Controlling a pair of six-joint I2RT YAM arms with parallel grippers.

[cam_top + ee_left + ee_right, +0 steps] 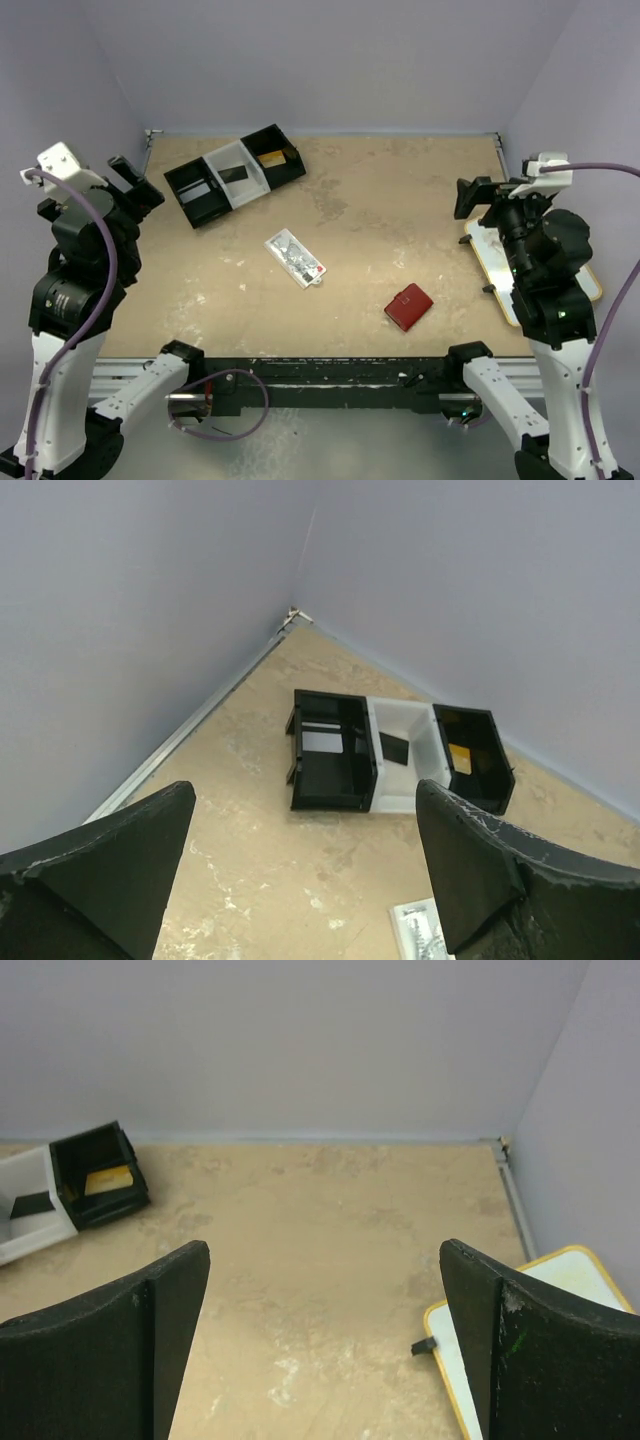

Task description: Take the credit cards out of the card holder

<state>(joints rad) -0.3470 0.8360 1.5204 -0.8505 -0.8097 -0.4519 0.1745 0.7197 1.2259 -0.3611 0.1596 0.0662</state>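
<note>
Rising from the near edge of a sandy-beige table (360,220), two robot arms stand one at each side, both lifted clear of the surface. The left gripper (137,183) has its jaws spread wide and grasps nothing. The right gripper (478,197) is likewise released and empty.

Nearest on the table, right of centre, lies the card holder (408,306), a small red wallet. It is flat and folded shut, so its inside is hidden, and it is well apart from both grippers.

Below the right arm, at the table's right edge, lies a white board with a yellow rim (592,290).

Farther back, near the middle, a clear plastic packet (296,257) lies at an angle.

Farthest, toward the far-left corner, sits a three-compartment tray (234,173), set diagonally: black, white, black. Its rightmost black compartment holds something yellowish, and the white one holds a dark flat piece.
</note>
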